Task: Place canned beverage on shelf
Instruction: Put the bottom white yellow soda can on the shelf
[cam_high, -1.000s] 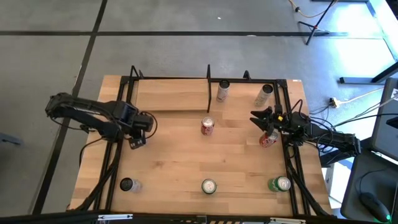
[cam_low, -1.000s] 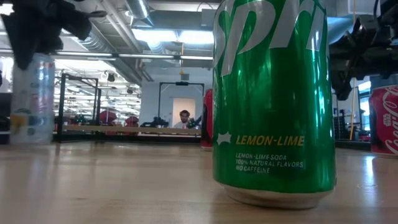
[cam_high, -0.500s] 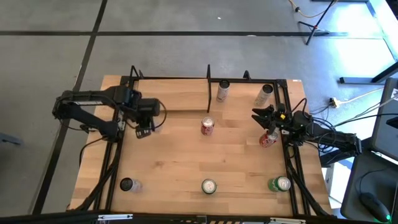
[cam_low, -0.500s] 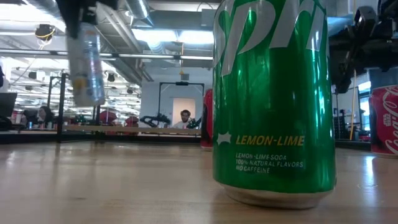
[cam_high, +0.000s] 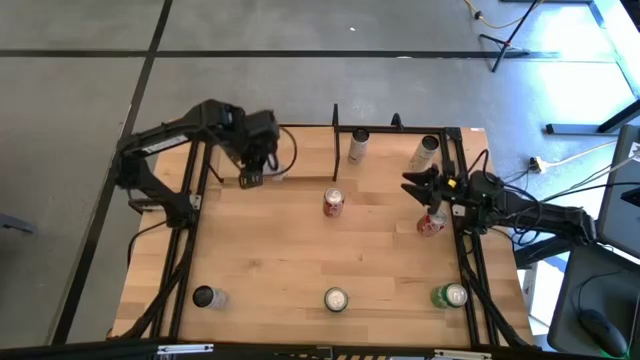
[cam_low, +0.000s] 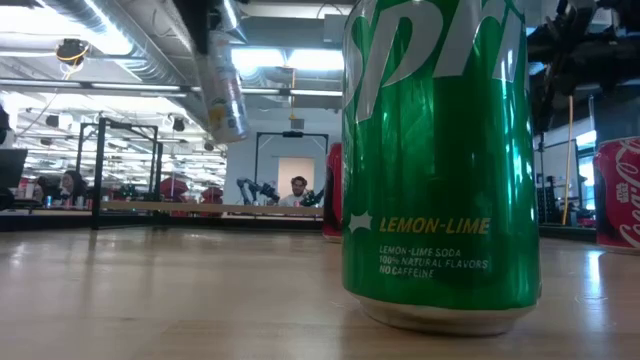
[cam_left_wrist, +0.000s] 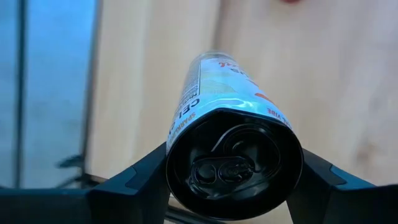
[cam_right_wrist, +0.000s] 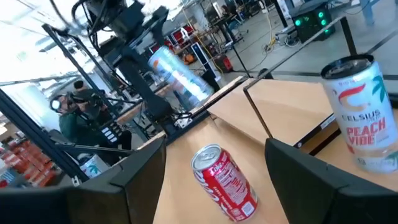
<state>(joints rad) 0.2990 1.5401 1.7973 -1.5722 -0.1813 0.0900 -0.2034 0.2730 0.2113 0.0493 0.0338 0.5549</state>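
My left gripper is shut on a slim pale can with a black top. It is held in the air over the table's far left, beside the shelf, a light-wood ledge with black rods and an upright divider post. The can also shows high up in the low view. My right gripper is open at the table's right side, beside a red can, and it touches nothing. My left gripper pinches the can between its two fingers, on opposite sides of the wall at its black top end. The fingers come from above. The can hangs below them, tilted, clear of the table.
Two cans stand on the table to the right of the shelf. A red can stands mid-table. Three more cans stand along the near edge, a dark one, a green one and another green one. A person shows in the room beyond.
My left gripper has risen and gone toward the table's far edge and to the right, toward the shelf. It has carried the slim can from low near the table to well clear of it. The can has tipped from upright to tilted.
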